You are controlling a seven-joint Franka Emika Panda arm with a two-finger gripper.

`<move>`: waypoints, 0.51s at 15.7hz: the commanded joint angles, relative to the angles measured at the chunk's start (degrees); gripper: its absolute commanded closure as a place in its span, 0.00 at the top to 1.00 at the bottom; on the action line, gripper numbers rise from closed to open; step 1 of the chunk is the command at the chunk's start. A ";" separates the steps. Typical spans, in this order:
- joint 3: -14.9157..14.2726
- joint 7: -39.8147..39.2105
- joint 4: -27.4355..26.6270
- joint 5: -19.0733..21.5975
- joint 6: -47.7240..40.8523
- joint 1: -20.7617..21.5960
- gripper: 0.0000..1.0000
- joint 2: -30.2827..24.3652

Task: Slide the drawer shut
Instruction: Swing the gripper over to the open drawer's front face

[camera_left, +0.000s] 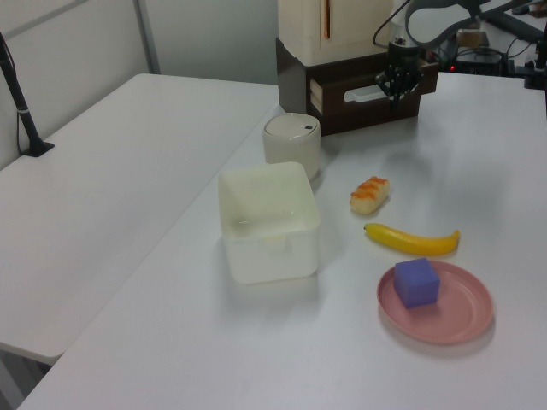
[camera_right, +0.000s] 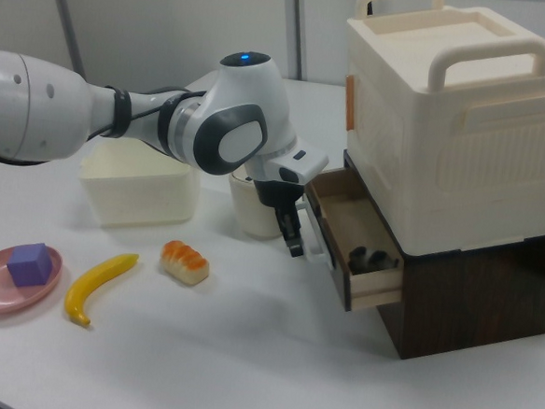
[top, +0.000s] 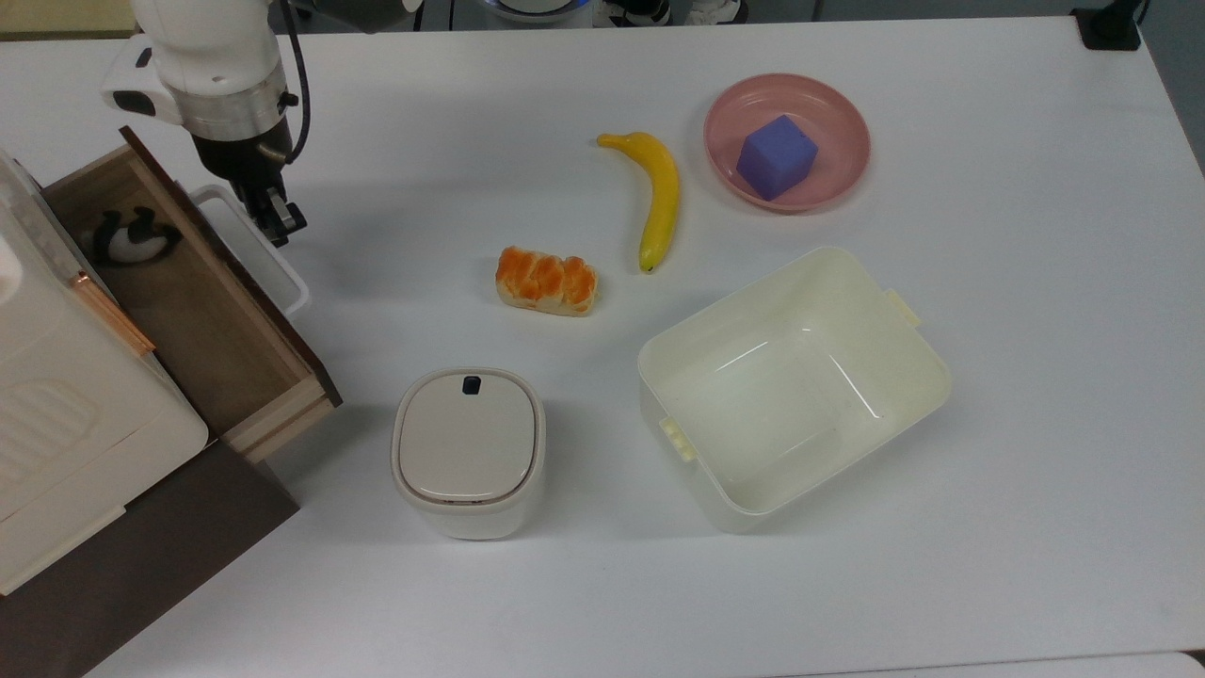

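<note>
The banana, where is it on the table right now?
In the top view the banana lies on the table between the bread roll and the pink plate.

Left view. The white counter (camera_left: 479, 154) carries, toward the far edge, a dark brown cabinet (camera_left: 295, 81) with a cream box (camera_left: 329, 30) stacked on it. The drawer (camera_left: 367, 92) stands partly pulled out, its white loop handle facing the counter. The hand (camera_left: 399, 85), pointing down, sits at that handle near the left view's right end of the drawer front. In front of the cabinet stands a white lidded bin (camera_left: 291, 141); nearer lies a cream tub (camera_left: 267, 222). To the left view's right lie a bread roll (camera_left: 369, 195), a banana (camera_left: 412, 241), and a pink plate (camera_left: 457, 320) holding 1 purple cube (camera_left: 416, 282).
</note>
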 commanded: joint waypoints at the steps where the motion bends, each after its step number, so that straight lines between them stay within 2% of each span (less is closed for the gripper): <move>1: -0.65 1.53 5.47 -2.83 3.21 -0.78 0.00 5.00; 8: -0.65 1.27 10.58 -6.35 7.51 -2.80 0.00 9.49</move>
